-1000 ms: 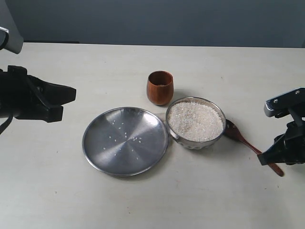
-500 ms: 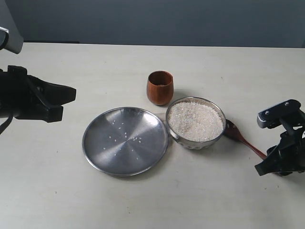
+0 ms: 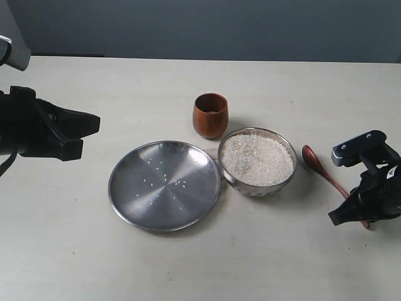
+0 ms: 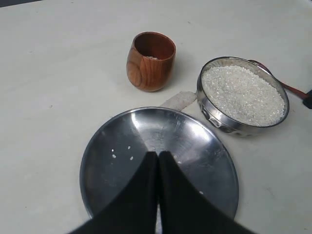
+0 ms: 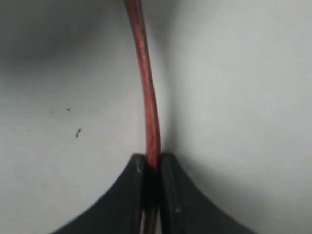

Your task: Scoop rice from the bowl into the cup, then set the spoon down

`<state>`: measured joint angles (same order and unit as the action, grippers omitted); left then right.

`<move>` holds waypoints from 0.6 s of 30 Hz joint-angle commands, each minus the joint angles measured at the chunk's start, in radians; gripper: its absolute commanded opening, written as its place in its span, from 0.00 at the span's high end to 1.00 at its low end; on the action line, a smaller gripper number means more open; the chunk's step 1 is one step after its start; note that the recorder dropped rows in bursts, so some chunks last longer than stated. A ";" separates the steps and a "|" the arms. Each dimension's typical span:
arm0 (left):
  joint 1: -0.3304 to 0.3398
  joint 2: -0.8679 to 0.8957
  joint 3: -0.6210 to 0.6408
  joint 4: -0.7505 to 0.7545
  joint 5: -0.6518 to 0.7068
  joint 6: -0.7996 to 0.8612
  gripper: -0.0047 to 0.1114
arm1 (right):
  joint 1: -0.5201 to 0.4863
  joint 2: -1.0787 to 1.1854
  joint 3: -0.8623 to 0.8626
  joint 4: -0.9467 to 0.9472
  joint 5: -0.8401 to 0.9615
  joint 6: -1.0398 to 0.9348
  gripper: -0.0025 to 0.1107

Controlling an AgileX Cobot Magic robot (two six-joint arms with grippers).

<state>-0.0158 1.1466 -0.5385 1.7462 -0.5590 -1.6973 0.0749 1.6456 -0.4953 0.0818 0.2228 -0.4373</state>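
The steel bowl (image 3: 257,161) holds a heap of white rice (image 3: 257,158) at the table's centre; both also show in the left wrist view, bowl (image 4: 242,97) and rice (image 4: 242,94). Behind it stands the reddish-brown wooden cup (image 3: 210,115) (image 4: 150,60), with a few grains inside. The wooden spoon (image 3: 319,167) lies to the right of the bowl, head toward it. My right gripper (image 3: 358,216) (image 5: 152,161) is shut on the spoon's slim handle (image 5: 146,87) near its end. My left gripper (image 3: 94,128) (image 4: 158,156) hovers at the left, shut and empty.
A wide flat steel plate (image 3: 164,185) (image 4: 117,165) with a few stray grains sits left of the bowl, under the left gripper's view. A small spill of rice (image 4: 178,101) lies on the table between the plate and the cup.
My right gripper moved left and lower along the handle and closed on it. The spoon's head shifted slightly away from the bowl. The left arm stayed still.
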 commanded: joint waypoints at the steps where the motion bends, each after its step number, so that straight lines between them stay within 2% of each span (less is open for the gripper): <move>1: -0.007 0.004 -0.008 -0.002 0.000 0.000 0.96 | -0.005 0.028 -0.032 -0.015 0.139 -0.008 0.98; 6: -0.007 0.004 -0.008 -0.002 0.000 0.000 0.96 | -0.005 0.000 -0.085 0.003 0.193 -0.008 0.98; 13: -0.007 0.004 -0.008 -0.002 -0.002 0.000 0.96 | -0.005 -0.079 -0.087 -0.035 0.174 0.025 0.98; 16: -0.007 0.004 -0.008 -0.002 -0.004 0.000 0.96 | -0.005 -0.081 -0.089 -0.214 0.145 0.210 0.98; 18: -0.007 0.004 -0.008 -0.002 -0.009 0.000 0.96 | -0.005 -0.081 -0.089 -0.430 0.125 0.456 0.98</move>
<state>-0.0158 1.1466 -0.5385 1.7462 -0.5611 -1.6973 0.0749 1.5714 -0.5765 -0.1113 0.3818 -0.2467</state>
